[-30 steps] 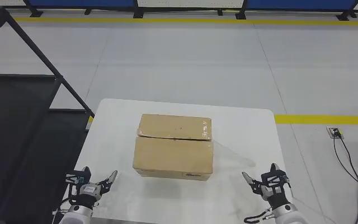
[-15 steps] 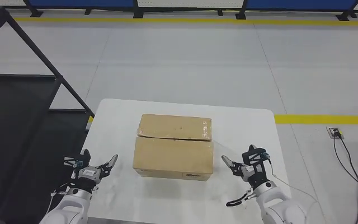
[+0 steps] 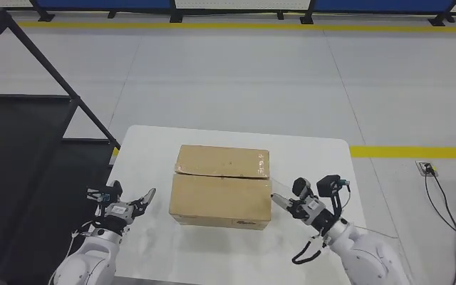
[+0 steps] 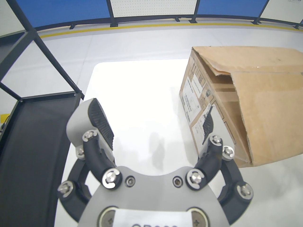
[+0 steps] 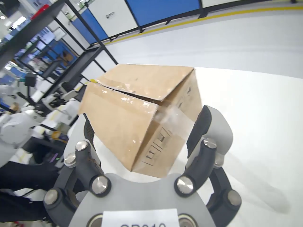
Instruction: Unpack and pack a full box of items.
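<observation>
Top view: we see the left gripper [image 3: 122,197] and right gripper [image 3: 288,196] spread wide, flanking the cardboard box [image 3: 222,184], and we judge the right, just beside its corner, could shove it askew.

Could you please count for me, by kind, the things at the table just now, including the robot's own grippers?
Cardboard box: 1
Grippers, the left gripper and the right gripper, both open: 2
Table: 1
Total: 4
</observation>
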You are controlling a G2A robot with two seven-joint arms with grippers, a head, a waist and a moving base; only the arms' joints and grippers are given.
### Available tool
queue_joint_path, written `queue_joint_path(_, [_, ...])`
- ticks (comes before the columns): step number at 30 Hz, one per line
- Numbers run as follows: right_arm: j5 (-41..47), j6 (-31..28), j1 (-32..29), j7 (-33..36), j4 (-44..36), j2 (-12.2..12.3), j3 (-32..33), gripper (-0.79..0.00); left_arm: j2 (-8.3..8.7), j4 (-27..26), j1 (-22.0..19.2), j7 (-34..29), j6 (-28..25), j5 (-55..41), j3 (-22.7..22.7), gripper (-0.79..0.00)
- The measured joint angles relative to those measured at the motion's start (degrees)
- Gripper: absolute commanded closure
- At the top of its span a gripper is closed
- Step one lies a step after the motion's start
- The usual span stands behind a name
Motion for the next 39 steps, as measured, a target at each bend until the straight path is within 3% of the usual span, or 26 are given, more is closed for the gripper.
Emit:
queue_joint_path(10, [23.6,0.1,11.5,18.2,13.2,0.1,-1.8,-0.785,0.14,0.6,-1.9,-1.5,-7.0,-7.2,-0.7,-0.785])
queue_joint_path(21, [39.3,-3.7,19.1,27.8,23.4,-0.5,-6.2,-0.785,0.37,0.5,-1.0,-2.3,-9.7,-10.7,-2.2,-0.785])
queue_joint_path(32, [56.3,-8.8,18.0,45.7,21.2,1.0,-2.6,-0.785,0.49,-0.8,0.5,-2.4,-11.2,-14.0,-3.4,-0.785])
queue_joint_path(39, [54.6,-5.8,14.1,53.5,12.4,2.8,-4.4,-0.785,1.19,-2.6,2.9,-3.4,-20.2,-13.4,-5.1,-0.785])
